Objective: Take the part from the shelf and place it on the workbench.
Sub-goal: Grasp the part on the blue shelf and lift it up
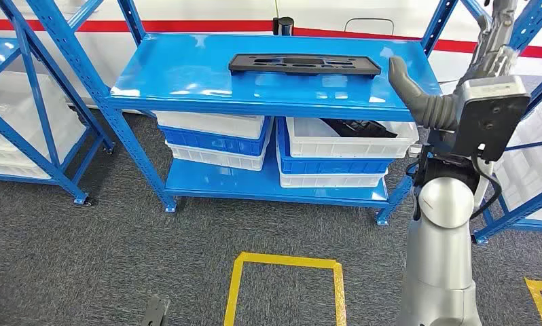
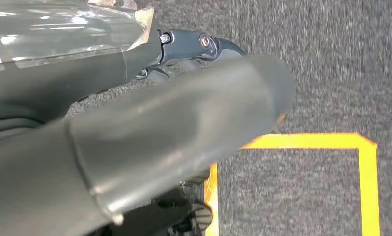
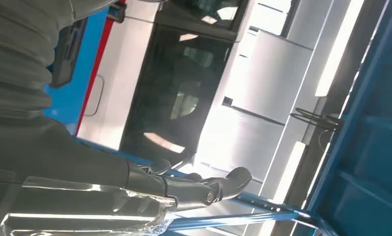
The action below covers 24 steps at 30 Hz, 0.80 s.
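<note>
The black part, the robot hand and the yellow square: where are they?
black part (image 1: 304, 64), head view, its flat top.
right robot hand (image 1: 418, 95), head view, grey thumb.
yellow square (image 1: 286, 260), head view, its far tape edge.

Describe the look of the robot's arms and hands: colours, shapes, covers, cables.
The right arm is a smooth silver cylinder topped by a boxy grey wrist housing with black cables. The right hand has a grey ribbed cover and thick grey thumb. The left hand shows a thick grey thumb, darker fingers with metal screws, and clear plastic wrap.
</note>
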Each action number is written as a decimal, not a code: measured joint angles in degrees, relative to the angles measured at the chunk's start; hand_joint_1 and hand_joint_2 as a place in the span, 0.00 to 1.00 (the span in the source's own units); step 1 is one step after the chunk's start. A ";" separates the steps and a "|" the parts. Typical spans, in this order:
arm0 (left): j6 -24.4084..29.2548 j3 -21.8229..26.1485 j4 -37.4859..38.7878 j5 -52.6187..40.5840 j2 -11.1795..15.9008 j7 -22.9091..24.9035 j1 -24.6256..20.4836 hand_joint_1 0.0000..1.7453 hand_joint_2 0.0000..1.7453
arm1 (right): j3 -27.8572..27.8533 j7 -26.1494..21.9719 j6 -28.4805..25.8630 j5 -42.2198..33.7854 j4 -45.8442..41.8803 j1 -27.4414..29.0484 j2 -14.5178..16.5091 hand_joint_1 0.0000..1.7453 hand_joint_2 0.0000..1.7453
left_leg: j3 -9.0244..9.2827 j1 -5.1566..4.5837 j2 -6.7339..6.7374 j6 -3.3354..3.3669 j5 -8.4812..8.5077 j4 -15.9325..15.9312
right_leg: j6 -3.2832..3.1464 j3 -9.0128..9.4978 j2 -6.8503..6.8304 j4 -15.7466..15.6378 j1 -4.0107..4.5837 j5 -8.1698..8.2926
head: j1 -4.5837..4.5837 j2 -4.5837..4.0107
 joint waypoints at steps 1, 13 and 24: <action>0.10 0.01 0.03 0.00 0.01 -0.04 0.00 0.00 0.00 | 0.16 0.07 0.01 -0.12 0.17 -0.24 0.04 0.00 1.00 | 0.00 0.00 -0.01 0.00 0.00 0.00 | 0.00 0.00 0.00 0.00 0.00 0.00 | 0.00 0.00; 0.23 1.60 0.35 1.81 0.50 -0.03 0.35 0.00 0.00 | 1.26 1.59 1.15 -2.74 3.65 -2.87 1.51 0.00 1.00 | -0.04 0.05 -0.05 0.00 0.00 0.00 | 0.00 -0.01 -0.02 0.00 0.00 0.00 | 0.01 0.00; -1.47 3.45 0.34 2.85 1.09 -0.46 0.30 0.00 0.00 | 1.30 2.39 1.20 -2.47 5.74 -3.28 2.61 0.00 1.00 | 0.44 0.09 0.34 1.18 0.05 -0.94 | 1.18 -0.54 -0.36 1.37 -0.12 0.91 | 0.01 0.00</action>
